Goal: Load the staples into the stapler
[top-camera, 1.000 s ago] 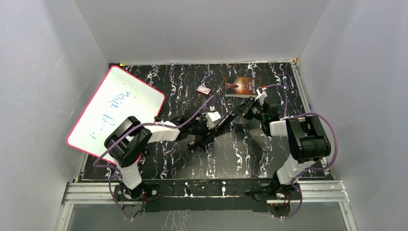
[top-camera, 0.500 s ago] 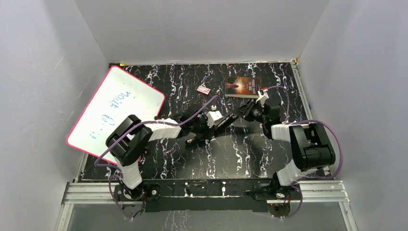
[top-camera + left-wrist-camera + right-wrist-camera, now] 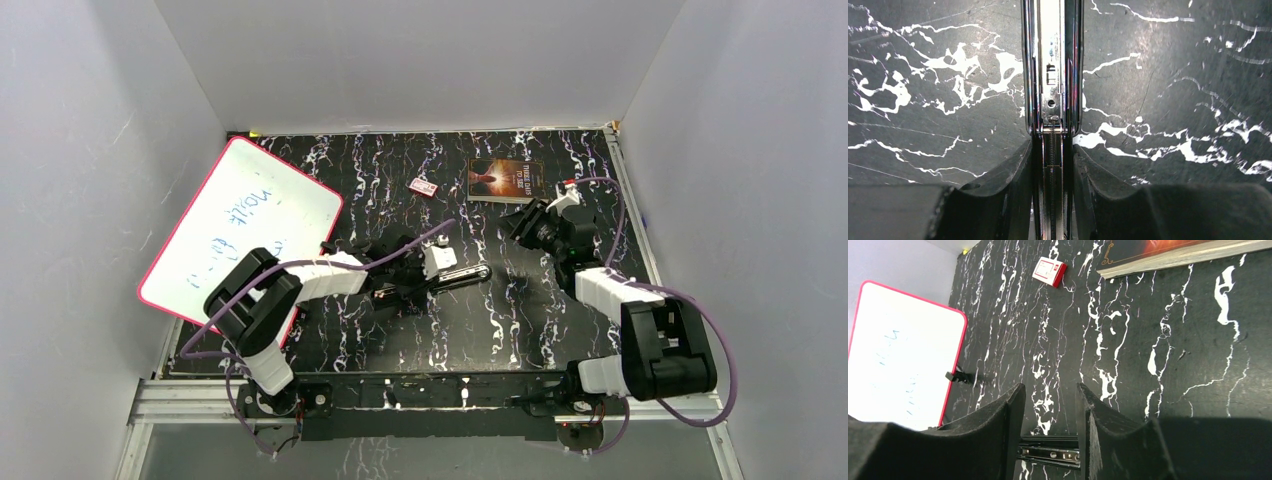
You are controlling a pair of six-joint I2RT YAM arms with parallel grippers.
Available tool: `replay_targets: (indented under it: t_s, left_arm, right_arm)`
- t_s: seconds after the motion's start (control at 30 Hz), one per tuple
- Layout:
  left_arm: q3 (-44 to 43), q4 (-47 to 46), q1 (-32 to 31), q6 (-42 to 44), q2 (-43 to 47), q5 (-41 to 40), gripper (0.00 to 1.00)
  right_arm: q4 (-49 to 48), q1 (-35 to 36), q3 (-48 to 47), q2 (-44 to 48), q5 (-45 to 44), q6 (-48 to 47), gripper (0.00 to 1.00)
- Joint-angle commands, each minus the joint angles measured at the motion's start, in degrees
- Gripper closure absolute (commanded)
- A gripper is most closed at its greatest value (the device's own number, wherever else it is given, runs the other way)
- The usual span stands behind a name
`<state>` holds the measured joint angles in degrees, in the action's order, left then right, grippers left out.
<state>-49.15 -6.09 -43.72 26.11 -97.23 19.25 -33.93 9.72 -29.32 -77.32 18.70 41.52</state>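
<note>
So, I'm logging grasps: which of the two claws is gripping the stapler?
The left claw, clamped on the open stapler; the right claw stands open and apart from it, holding nothing.

The left arm [image 3: 325, 273] and right arm [image 3: 612, 290] are black with white link covers. A purple cable [image 3: 412, 241] loops along each. The fingers [image 3: 983, 435] are thick, matte-black, curved wedges.

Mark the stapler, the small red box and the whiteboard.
stapler [image 3: 1050, 60], left wrist view, silver magazine rail.
small red box [image 3: 1047, 269], right wrist view, white top face.
whiteboard [image 3: 240, 228], top view, white writing surface.
</note>
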Motion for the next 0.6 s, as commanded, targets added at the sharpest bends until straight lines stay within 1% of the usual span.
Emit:
replay_targets:
  t_s: [0.0, 0.07, 0.13, 0.27, 0.3, 0.33, 0.4, 0.43, 0.47, 0.53, 0.57]
  left_arm:
    - [-1.23, 5.89, 0.34, 11.86, 2.38, 0.75, 0.92]
    - [-1.47, 6.23, 0.69, 17.45, 2.38, 1.65, 0.91]
    - [-3.38, 7.28, 2.16, 20.01, 1.32, 1.83, 0.90]
    - [-9.36, 16.57, 6.23, 24.60, -1.71, 8.04, 0.87]
    - [-10.16, 17.66, 6.79, 25.90, -1.95, 8.90, 0.85]
    - [-10.63, 18.21, 6.95, 26.60, -2.09, 9.29, 0.83]
    - [-10.87, 17.88, 7.04, 26.55, -2.17, 9.80, 0.74]
    - [-10.88, 17.40, 7.07, 26.09, -2.22, 10.35, 0.66]
    - [-10.68, 16.79, 7.06, 25.54, -2.21, 10.90, 0.60]
    - [-9.98, 15.45, 7.01, 24.60, -1.95, 11.43, 0.55]
    - [-9.51, 14.79, 7.07, 24.20, -1.65, 11.37, 0.50]
  right_arm:
    - [3.26, -0.32, -0.03, 4.38, -1.42, -4.23, 0.50]
    - [5.04, -0.37, -0.03, 5.62, -0.89, -5.18, 0.49]
    - [6.46, -0.39, 0.17, 6.82, 0.00, -5.72, 0.48]
    - [7.30, -0.31, 1.36, 8.90, 2.28, -5.65, 0.47]
    - [7.53, -0.29, 1.76, 9.24, 2.90, -5.82, 0.47]
    - [8.14, -0.30, 1.80, 9.43, 3.38, -6.25, 0.47]
    - [9.90, -0.29, 1.38, 9.07, 4.38, -7.98, 0.46]
    - [10.68, -0.28, 1.15, 8.48, 4.76, -8.70, 0.46]
    - [11.21, -0.28, 0.97, 7.93, 5.24, -9.15, 0.45]
    - [11.74, -0.14, 0.53, 6.65, 5.57, -9.60, 0.45]
    - [12.61, -0.11, -0.06, 5.74, 5.26, -9.57, 0.45]
